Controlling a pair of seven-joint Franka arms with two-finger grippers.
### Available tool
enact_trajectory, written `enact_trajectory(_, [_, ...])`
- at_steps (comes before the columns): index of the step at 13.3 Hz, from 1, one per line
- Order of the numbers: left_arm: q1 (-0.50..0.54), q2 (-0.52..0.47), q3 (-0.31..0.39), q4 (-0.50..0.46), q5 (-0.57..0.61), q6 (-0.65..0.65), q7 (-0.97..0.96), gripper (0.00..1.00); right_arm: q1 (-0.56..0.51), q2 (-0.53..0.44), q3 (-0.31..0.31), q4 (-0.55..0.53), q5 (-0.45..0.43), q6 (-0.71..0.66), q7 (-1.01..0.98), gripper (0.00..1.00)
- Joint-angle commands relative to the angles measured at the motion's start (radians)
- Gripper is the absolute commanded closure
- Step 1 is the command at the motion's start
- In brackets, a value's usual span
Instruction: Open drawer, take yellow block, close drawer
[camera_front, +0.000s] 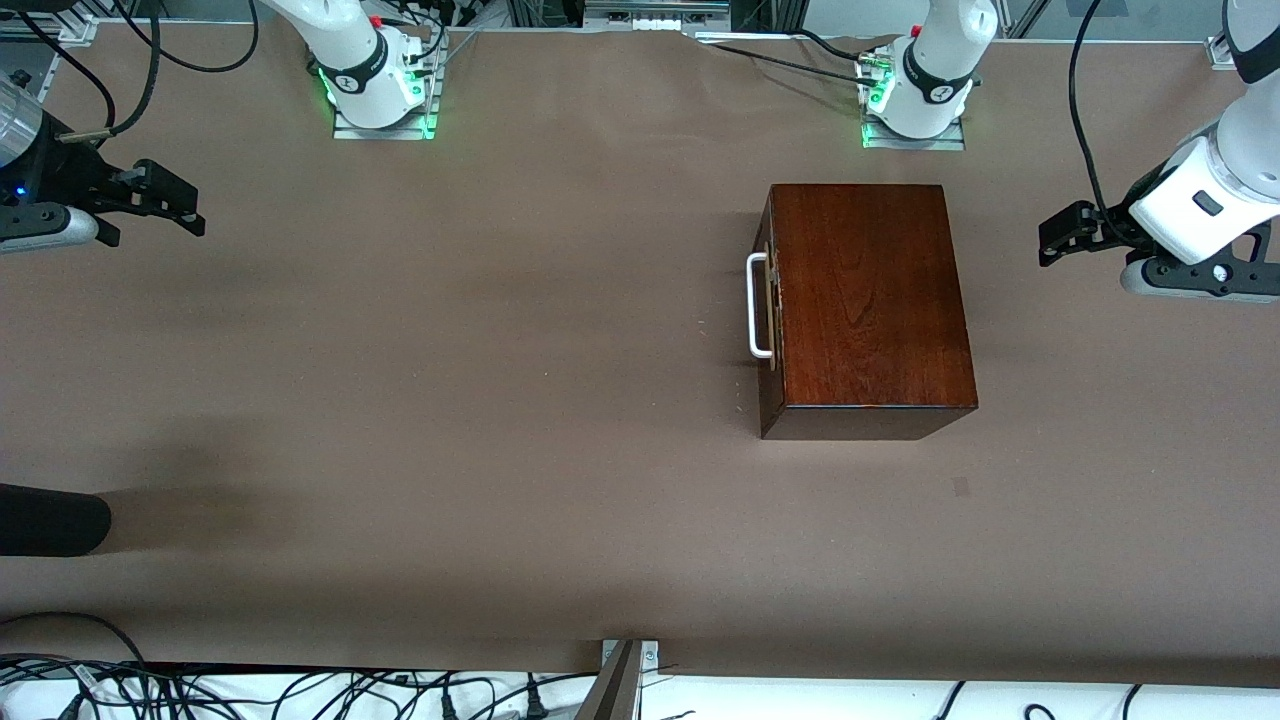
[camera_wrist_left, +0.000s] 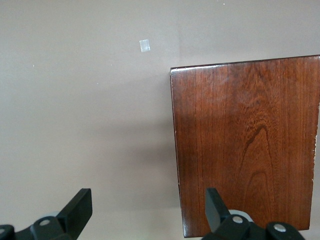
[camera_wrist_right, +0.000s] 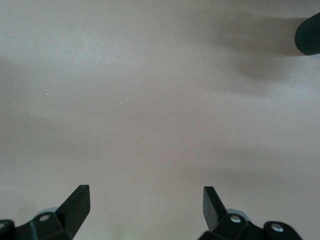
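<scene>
The dark reddish-brown wooden box (camera_front: 868, 300) stands on the table toward the left arm's end. Its drawer (camera_front: 767, 300) is shut, with the white bar handle (camera_front: 757, 305) facing the right arm's end. The box top also shows in the left wrist view (camera_wrist_left: 245, 145). The yellow block is hidden. My left gripper (camera_front: 1062, 232) is open and empty, up in the air beside the box at the left arm's end of the table. My right gripper (camera_front: 170, 205) is open and empty over bare table at the right arm's end.
A brown cloth covers the table (camera_front: 500, 400). A dark rounded object (camera_front: 50, 520) lies at the table's edge at the right arm's end, also in the right wrist view (camera_wrist_right: 309, 35). A small pale tape patch (camera_wrist_left: 144, 46) lies on the cloth near the box.
</scene>
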Motion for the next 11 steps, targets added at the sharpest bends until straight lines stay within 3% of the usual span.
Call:
enact_trajectory(1, [-0.005, 0.020, 0.004, 0.042, 0.010, -0.026, 0.016, 0.00, -0.002, 0.002, -0.001, 0.018, 0.015, -0.018, -0.004, 0.00])
enact_trajectory(11, [-0.002, 0.020, 0.004, 0.042, 0.011, -0.046, 0.013, 0.00, -0.002, 0.004, -0.001, 0.020, 0.017, -0.016, -0.004, 0.00])
